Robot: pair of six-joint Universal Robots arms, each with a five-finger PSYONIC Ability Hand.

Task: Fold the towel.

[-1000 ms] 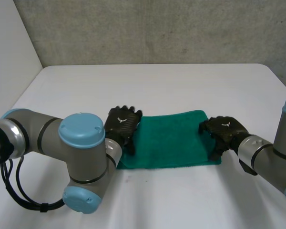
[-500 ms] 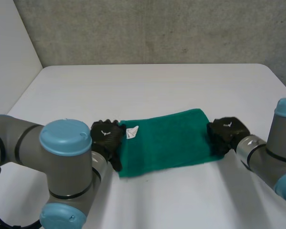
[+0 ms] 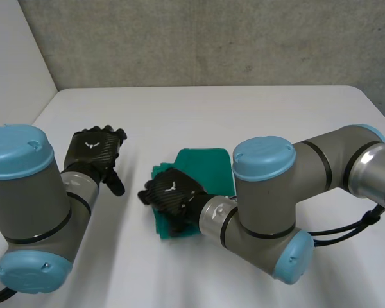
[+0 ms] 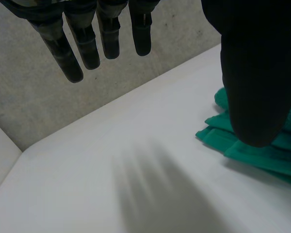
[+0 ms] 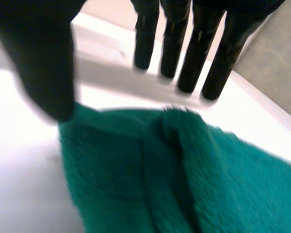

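Note:
The green towel (image 3: 205, 167) lies folded into a small bunch in the middle of the white table (image 3: 212, 109). My right hand (image 3: 173, 199) has crossed over and hovers at the towel's left end, fingers straight and thumb apart. In the right wrist view the towel (image 5: 150, 179) lies under the palm with a thick fold down its middle, and the right hand (image 5: 203, 48) grips none of it. My left hand (image 3: 96, 151) is off the cloth, to its left, with straight fingers. In the left wrist view the layered towel edge (image 4: 262, 158) lies beside the left hand's (image 4: 106, 34) thumb.
A grey wall stands behind the table's far edge. My right arm's elbow (image 3: 266, 212) reaches across the table's front, close beside the towel. Bare table lies behind the towel and to its left.
The right arm swung left across the table, bringing the towel's right end over onto its left, then let go. The left hand drew away to the left, off the towel.

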